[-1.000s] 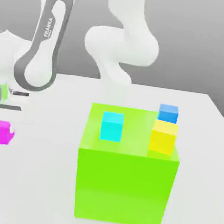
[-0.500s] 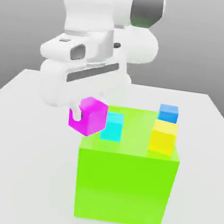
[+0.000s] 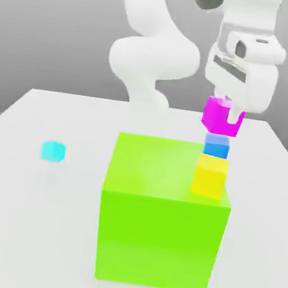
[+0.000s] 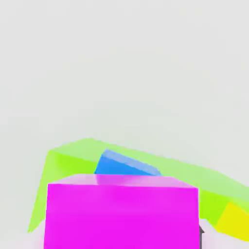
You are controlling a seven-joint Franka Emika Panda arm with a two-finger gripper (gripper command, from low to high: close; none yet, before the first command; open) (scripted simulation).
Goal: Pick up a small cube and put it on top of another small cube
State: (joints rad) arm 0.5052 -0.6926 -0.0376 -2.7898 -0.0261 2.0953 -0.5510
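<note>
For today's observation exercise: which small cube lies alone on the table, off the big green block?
The cyan cube. It sits on the white table, while the blue and yellow cubes rest atop the green block.

The magenta cube (image 3: 222,116), seen low at the left edge of the exterior frame a second ago and then carried at left of centre, is now found in the upper right, just above the blue cube (image 3: 216,146). The gripper (image 3: 229,111) has been swung from the left to the upper right with it. The cyan cube (image 3: 53,151) has been displaced from the green block (image 3: 161,220) to the table (image 3: 13,173) (middle left of the frame).
</note>
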